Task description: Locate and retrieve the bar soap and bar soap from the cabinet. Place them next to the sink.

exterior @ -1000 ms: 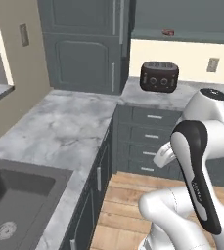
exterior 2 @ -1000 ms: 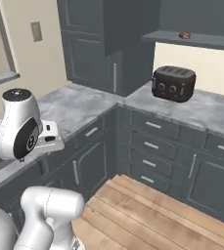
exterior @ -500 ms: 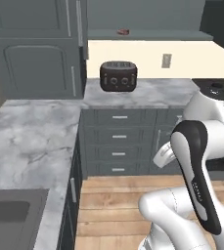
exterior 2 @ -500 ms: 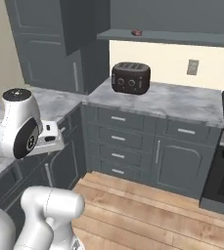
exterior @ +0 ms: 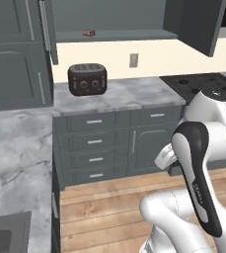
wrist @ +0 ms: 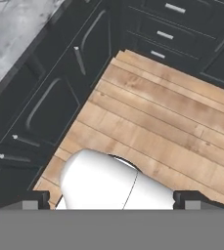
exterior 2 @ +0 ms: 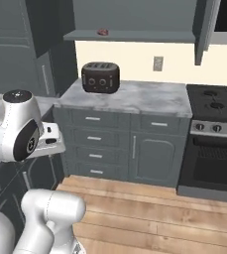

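Left base view: a small reddish bar soap [exterior: 89, 33] is seen lying on the long shelf board of the cabinet [exterior: 114, 34], toward that board's left end, directly above the toaster [exterior: 87, 78] on the marble counter [exterior: 129, 94]. In the right base view the same bar soap [exterior 2: 102, 32] is picked out on the shelf's left part, with the cabinet [exterior 2: 135, 35] open above it and a door panel [exterior 2: 201, 30] hanging out at the right end. Only one bar can be made out; whether a second lies deeper on the board cannot be told. The sink [exterior: 6, 237] is glimpsed at the lower left corner of the left base view, well apart from the shelf. In the hand view the gripper [wrist: 111, 200] is pointed down at the wood floor [wrist: 172, 127] and the lower drawers [wrist: 45, 97]; only the tips of its fingers [wrist: 33, 200] show, spread wide at the frame's lower corners with nothing between them, so it is judged open and empty. Nothing has been fetched yet, and the arm is tucked low, far beneath the shelf. Risk is judged in the reach: the toaster stands right under the soap, so a climb close to the counter's front edge could clip it, and the shelf lip could be struck on the way in. A small flat bar may be nudged backward if the fingers arrive too high. The stove [exterior 2: 214, 129] sits to the right, clear of the path.
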Controlling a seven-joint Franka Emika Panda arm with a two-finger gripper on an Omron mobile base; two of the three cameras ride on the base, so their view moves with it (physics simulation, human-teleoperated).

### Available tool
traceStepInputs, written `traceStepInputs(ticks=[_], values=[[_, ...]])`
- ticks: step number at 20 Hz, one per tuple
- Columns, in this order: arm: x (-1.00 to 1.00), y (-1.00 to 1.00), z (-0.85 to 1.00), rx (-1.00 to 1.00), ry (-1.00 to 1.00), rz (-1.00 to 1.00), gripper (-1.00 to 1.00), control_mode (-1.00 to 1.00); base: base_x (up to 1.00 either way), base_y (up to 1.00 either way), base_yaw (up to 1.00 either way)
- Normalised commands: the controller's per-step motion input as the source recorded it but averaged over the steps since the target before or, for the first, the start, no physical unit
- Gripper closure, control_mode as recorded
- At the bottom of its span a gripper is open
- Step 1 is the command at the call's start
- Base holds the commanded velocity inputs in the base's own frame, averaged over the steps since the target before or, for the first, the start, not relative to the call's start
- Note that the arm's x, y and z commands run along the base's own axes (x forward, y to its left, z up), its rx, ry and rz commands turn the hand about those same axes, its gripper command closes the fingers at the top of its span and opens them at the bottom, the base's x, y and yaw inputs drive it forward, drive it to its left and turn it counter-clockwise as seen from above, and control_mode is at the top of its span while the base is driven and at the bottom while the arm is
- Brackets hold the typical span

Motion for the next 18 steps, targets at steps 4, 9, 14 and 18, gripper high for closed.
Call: traceStepInputs(ticks=[4,9,14,18], values=[[0.0,0.0,0.0,0.0,0.0,0.0,-1.0,1.0,0.25,0.03,-0.08],[0.0,0.0,0.0,0.0,0.0,0.0,-1.0,1.0,0.54,0.09,-0.04],[0.0,0.0,0.0,0.0,0.0,0.0,-1.0,1.0,0.53,0.19,0.01],[0.0,0.0,0.0,0.0,0.0,0.0,-1.0,1.0,0.51,0.08,0.02]])
